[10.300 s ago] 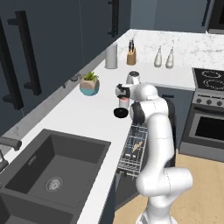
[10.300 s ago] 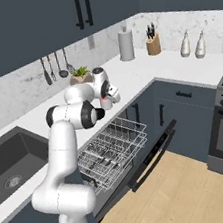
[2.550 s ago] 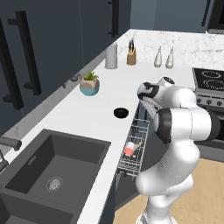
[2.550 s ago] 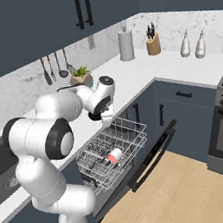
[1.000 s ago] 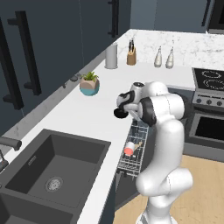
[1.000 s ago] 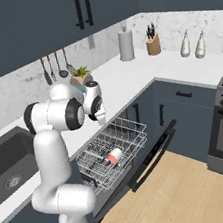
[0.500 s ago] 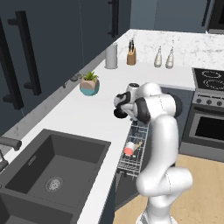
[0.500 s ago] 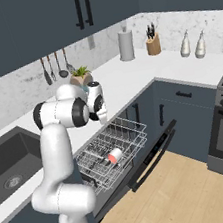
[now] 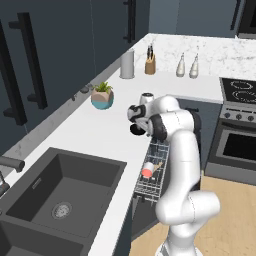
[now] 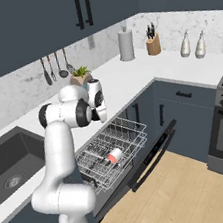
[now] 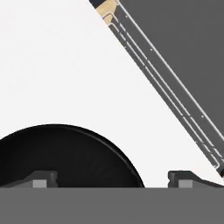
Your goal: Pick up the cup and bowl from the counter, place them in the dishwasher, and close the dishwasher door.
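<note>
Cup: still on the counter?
No, the cup lies on its side in the dishwasher rack.

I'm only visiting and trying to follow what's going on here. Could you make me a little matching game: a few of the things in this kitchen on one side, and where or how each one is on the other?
Things:
1. cup
2. bowl
3. dishwasher door
4. gripper

Places or states:
A. on the white counter, near its edge
B. folded down, open
C. lying in the pulled-out wire rack
D. open, hanging just above the bowl

Pairs: 1-C, 2-A, 3-B, 4-D
</note>
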Controlling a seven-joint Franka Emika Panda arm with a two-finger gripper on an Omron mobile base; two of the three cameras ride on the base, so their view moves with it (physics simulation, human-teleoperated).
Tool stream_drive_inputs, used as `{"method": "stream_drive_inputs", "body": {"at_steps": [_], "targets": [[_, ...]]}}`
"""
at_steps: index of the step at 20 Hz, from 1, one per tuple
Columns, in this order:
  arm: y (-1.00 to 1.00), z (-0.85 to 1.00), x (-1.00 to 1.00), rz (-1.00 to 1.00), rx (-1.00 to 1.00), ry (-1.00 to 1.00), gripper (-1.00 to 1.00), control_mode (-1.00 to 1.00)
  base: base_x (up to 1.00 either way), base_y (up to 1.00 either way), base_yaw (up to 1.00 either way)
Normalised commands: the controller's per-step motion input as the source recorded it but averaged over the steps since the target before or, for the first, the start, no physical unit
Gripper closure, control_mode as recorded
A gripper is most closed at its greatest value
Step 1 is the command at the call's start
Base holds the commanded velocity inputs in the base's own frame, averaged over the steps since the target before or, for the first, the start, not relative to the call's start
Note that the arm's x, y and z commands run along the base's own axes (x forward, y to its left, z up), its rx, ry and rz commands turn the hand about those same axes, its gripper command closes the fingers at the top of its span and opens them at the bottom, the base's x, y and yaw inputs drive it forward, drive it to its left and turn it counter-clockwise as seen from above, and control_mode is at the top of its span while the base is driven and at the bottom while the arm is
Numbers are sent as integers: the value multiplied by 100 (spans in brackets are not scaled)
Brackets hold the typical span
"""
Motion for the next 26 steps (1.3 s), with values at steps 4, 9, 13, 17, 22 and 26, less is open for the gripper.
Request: {"method": "stream_drive_inputs", "body": {"at_steps": [4,9,13,17,22,26], "targets": [[6,-33,0,0,-5,6,100,-100,0,0,0],[-4,-21,-24,0,-1,2,100,-100,0,0,0],[-33,-5,-72,0,0,-1,100,-100,0,0,0],[-57,0,-98,0,2,-9,100,-100,0,0,0],[-88,0,-100,0,11,-11,100,-100,0,0,0],[-98,0,-100,0,14,-15,100,-100,0,0,0]]}}
